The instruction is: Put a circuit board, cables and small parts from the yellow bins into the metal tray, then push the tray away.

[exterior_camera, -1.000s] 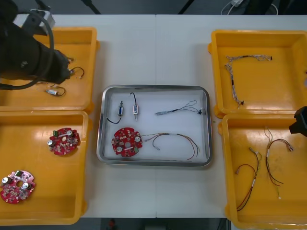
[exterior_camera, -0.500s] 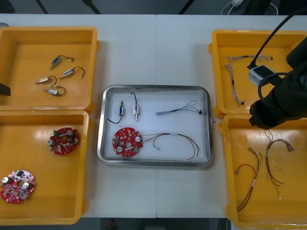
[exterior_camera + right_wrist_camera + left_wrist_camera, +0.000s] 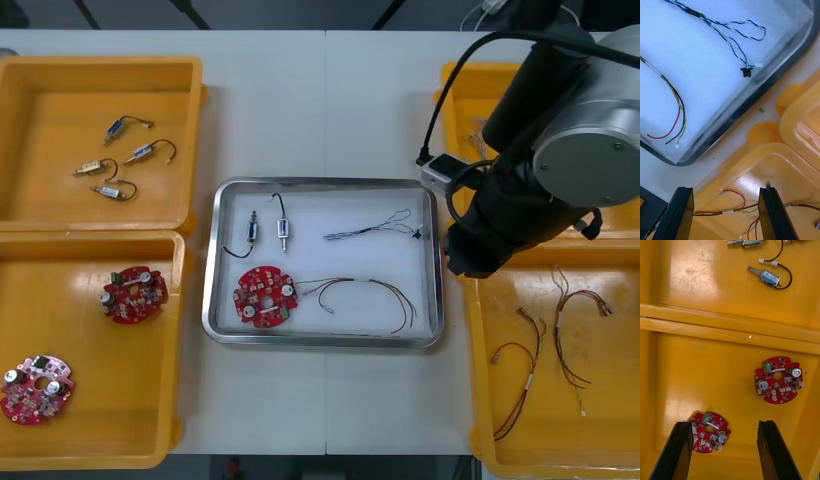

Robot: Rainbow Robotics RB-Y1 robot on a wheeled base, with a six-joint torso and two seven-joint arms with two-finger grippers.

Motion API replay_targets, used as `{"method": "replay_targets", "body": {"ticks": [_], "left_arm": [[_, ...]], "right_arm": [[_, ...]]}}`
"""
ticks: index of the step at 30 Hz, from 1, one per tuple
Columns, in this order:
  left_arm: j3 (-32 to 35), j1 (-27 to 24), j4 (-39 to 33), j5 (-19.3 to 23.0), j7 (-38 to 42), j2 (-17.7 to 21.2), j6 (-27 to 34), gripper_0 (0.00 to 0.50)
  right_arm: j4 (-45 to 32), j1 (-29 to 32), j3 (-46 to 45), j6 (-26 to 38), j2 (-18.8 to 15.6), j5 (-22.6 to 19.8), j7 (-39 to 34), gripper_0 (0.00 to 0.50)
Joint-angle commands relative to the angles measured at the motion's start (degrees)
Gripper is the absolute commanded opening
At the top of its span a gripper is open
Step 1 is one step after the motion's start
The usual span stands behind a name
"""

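The metal tray (image 3: 215, 260) in the middle of the table holds a red circuit board (image 3: 265, 296), two small metal parts (image 3: 283, 232), a blue and white cable (image 3: 368, 230) and a red and yellow cable (image 3: 370, 290). My right arm (image 3: 540, 170) reaches over the right bins to the tray's right edge. In the right wrist view my right gripper (image 3: 725, 190) is open over the near right bin's corner, with the tray's rim (image 3: 763, 88) just beyond its fingers. My left gripper (image 3: 724, 424) hangs open above two circuit boards (image 3: 778, 379) in the near left bin.
The far left yellow bin (image 3: 40, 80) holds several small metal parts (image 3: 120, 160). Two circuit boards (image 3: 133, 294) lie in the near left bin. Red and yellow cables (image 3: 560, 340) lie in the near right bin. The far right bin (image 3: 610, 110) is partly covered by my arm.
My left arm has pulled back from the far left bin and left the front view. My right arm has swung in from the right edge to the tray's right side.
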Motion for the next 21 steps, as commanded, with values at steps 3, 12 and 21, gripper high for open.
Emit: {"method": "replay_targets", "body": {"ticks": [3, 12, 21], "left_arm": [[4.97, 1.31, -5.47, 1.39, -1.68, 2.53, 6.19, 0.500], [7.35, 6.50, -8.20, 3.50, -1.15, 1.92, 4.08, 0.500], [7.87, 7.82, -10.31, 4.12, -0.71, 1.56, 4.26, 0.500]], "right_arm": [[5.15, -8.11, 6.61, -0.54, 6.23, -0.12, 12.25, 0.500], [8.84, -12.50, 13.11, -0.54, 14.57, 2.87, 19.81, 0.500], [8.75, -12.77, 18.48, -0.54, 21.34, 8.41, 18.85, 0.500]]}}
